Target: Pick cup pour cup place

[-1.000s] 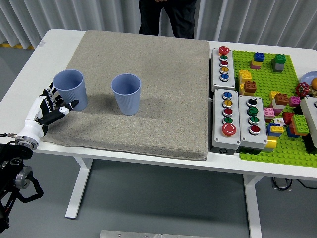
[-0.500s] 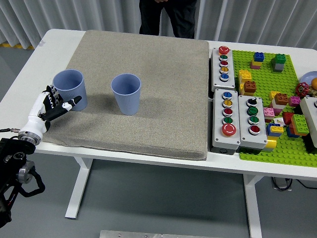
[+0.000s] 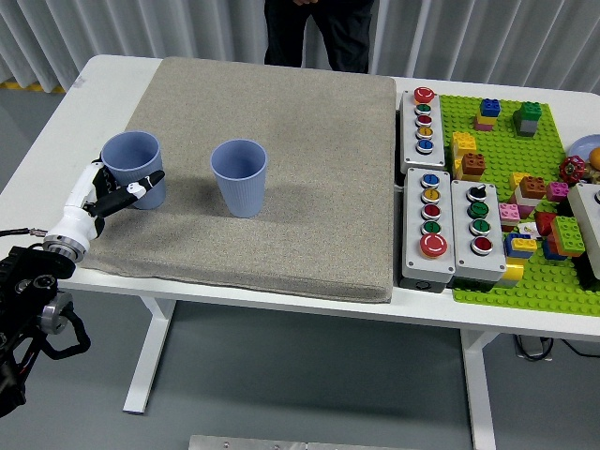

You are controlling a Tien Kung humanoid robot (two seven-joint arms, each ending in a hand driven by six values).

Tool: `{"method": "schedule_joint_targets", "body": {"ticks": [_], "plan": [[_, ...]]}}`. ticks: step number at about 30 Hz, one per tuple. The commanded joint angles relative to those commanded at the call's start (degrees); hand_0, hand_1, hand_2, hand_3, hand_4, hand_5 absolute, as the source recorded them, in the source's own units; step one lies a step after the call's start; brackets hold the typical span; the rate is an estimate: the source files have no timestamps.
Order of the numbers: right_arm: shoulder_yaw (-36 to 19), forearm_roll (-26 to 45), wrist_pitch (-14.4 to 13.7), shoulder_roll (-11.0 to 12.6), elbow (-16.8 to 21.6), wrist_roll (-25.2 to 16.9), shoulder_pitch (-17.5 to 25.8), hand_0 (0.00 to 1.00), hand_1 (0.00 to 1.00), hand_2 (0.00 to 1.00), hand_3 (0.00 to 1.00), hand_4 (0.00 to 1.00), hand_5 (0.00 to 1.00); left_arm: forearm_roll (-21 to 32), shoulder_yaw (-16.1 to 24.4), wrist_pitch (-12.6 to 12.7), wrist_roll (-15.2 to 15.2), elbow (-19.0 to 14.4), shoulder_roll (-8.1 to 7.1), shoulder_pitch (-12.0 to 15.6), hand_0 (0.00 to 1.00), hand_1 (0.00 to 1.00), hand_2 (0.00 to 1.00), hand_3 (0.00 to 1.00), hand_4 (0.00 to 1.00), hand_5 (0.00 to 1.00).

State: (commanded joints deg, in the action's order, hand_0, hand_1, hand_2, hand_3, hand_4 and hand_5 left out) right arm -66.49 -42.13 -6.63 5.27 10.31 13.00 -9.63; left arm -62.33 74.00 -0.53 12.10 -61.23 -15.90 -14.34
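Nearest the camera, the left hand (image 3: 111,192) has closed the last of the gap over the past second: it was lying short of the left cup (image 3: 134,170) with its fingers splayed low on the grey mat (image 3: 281,178), and it now sits against the cup's near side, its thumb and fingers curving round the lower wall. From this angle the fingers look part-closed around the cup and in contact with it, but whether the grip is firm cannot be told; the cup stands upright on the mat, not lifted. That reads as the end of the reach and the start of the pick. Just beyond the hand, to its right, the second cup (image 3: 239,177) stands upright and apart from the first, the likely target for pouring. Farther off, past the mat's far edge, a person (image 3: 314,33) stands at the table, part of a hand just visible. The right arm is out of sight.
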Motion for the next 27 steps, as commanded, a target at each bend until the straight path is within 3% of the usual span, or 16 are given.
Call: {"method": "schedule_joint_targets", "body": {"ticks": [27], "plan": [[-0.24,-0.23,0.04,0.00,0.00,0.08,-0.29,0.723,0.691,0.738,0.704,0.325,0.298,0.16,-1.21,0.33,-0.09,2.44,-0.07,-1.73,0.913,0.898,0.998,0.998,0.980,0.344]]}}
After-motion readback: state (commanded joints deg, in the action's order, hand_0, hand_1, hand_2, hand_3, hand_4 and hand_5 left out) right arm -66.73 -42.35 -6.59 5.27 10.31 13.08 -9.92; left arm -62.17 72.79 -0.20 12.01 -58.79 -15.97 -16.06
